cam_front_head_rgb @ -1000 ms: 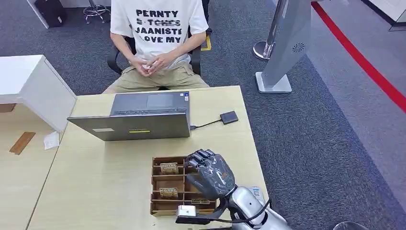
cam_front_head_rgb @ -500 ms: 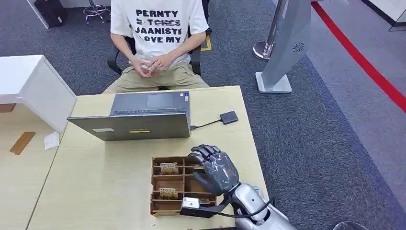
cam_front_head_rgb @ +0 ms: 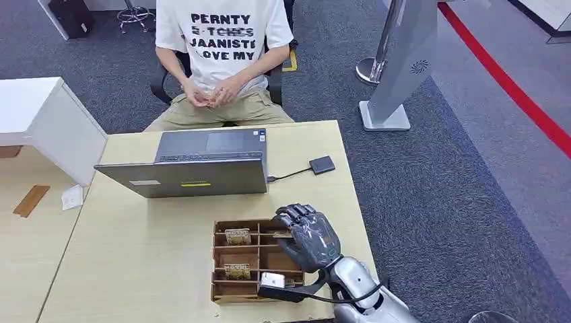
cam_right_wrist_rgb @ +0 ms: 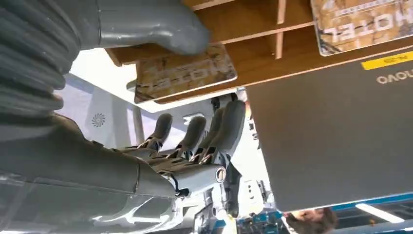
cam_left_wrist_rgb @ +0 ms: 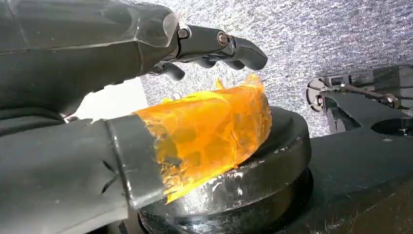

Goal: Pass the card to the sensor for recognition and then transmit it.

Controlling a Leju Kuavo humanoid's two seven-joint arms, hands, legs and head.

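The right hand [cam_front_head_rgb: 308, 237] has slid right over the tray [cam_front_head_rgb: 225, 269], fingers apart above a standing card [cam_right_wrist_rgb: 185, 73].

- A brown wooden card tray [cam_front_head_rgb: 222, 259] with tan printed hotel cards [cam_front_head_rgb: 238, 236]
- A grey laptop [cam_front_head_rgb: 195, 176] with a yellow sticker [cam_front_head_rgb: 195, 184]
- A white T-shirt [cam_front_head_rgb: 222, 30] with black lettering

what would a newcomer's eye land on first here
The right hand poised over the wooden card tray near the table's front edge, its thumb on a card. Beyond it, an open laptop, and a person seated across the table.
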